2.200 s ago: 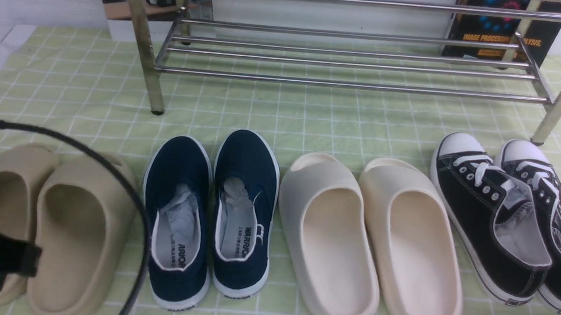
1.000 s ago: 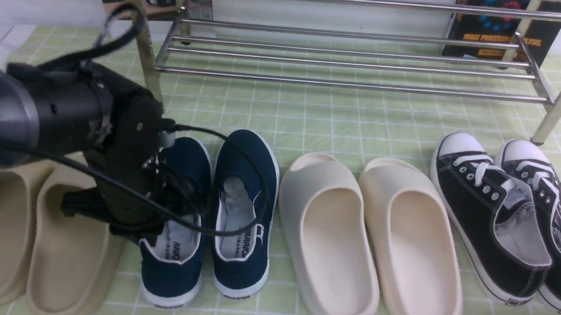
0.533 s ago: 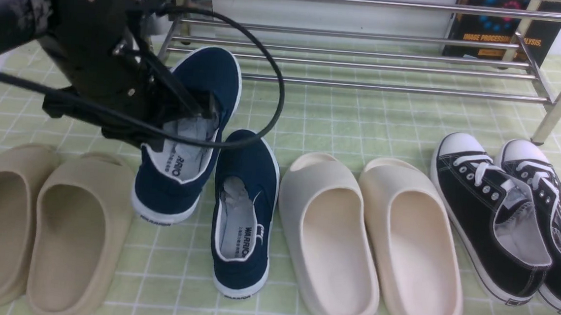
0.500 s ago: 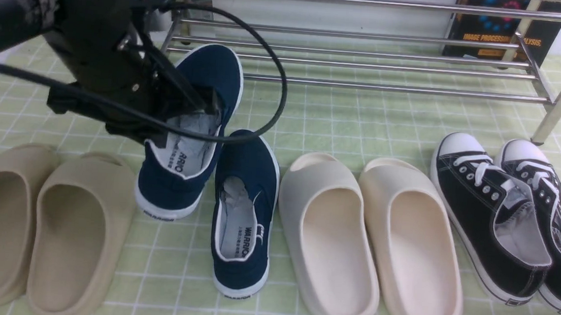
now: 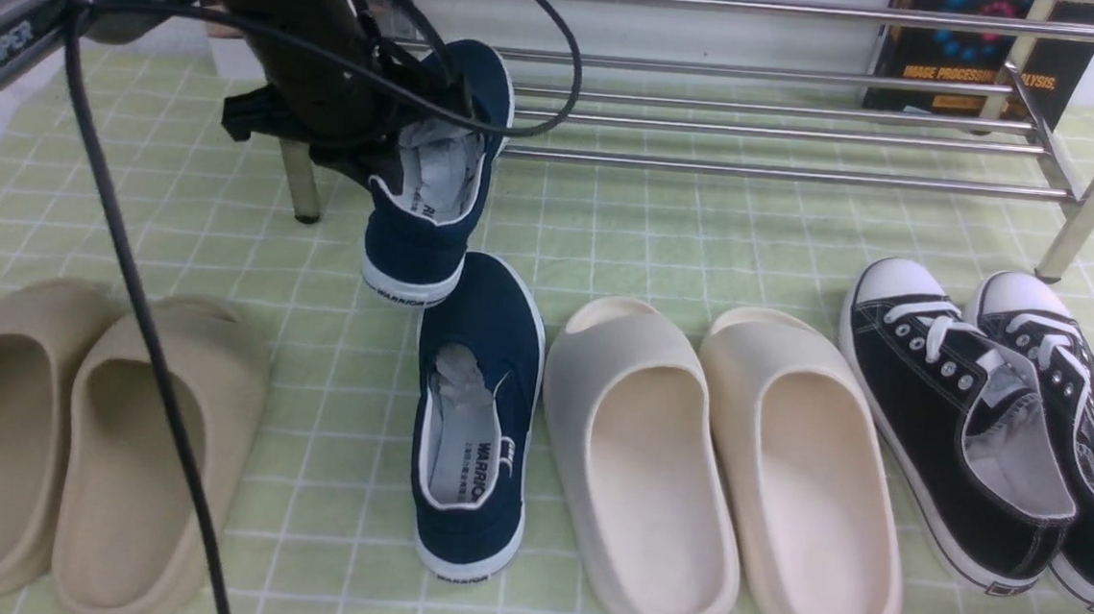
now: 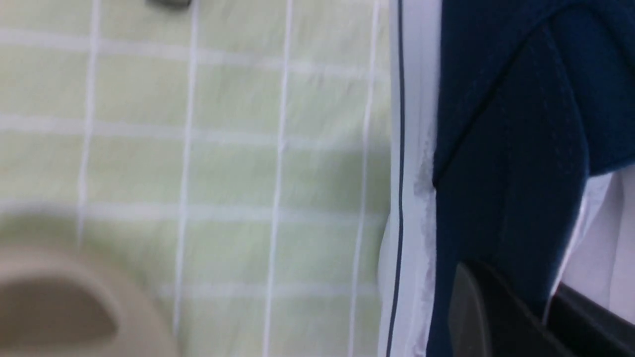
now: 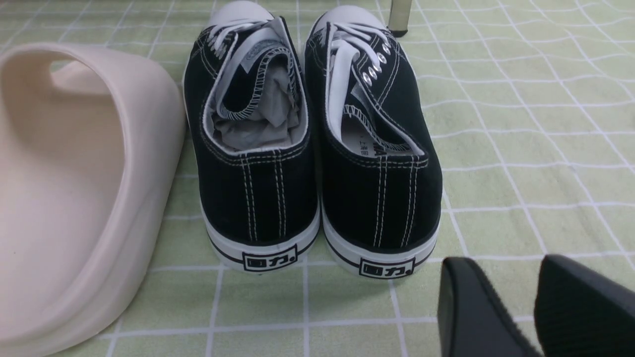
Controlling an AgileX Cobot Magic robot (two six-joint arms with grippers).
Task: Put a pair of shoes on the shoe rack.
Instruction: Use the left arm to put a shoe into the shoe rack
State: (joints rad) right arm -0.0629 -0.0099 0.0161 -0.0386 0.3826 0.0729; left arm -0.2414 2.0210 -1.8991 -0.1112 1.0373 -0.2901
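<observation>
While the left gripper [image 5: 395,137] is clamped on the side wall of one navy shoe [image 5: 417,240], that shoe hangs clear of the green checked cloth [image 5: 706,231] in the upper left-centre of the front view, heel down and toe up. Its toe overlaps the lower bars of the shoe rack [image 5: 759,168] near the rack's left front leg; contact with the bars cannot be determined. In the left wrist view, one dark finger [image 6: 476,312] presses on the outer canvas and the other sits inside the collar.

The second navy shoe [image 5: 482,341] lies flat on the cloth at lower centre, directly below the lifted one, toe pointing up the frame toward the rack.

The rack spans the top of the front view. Beige slides [image 5: 85,448] lie at lower left, cream slides [image 5: 718,473] just right of the second navy shoe, and black lace-up sneakers [image 5: 982,424] at far right.

The right gripper [image 7: 533,307] sits low behind the black sneakers' heels, fingers apart and holding nothing.
</observation>
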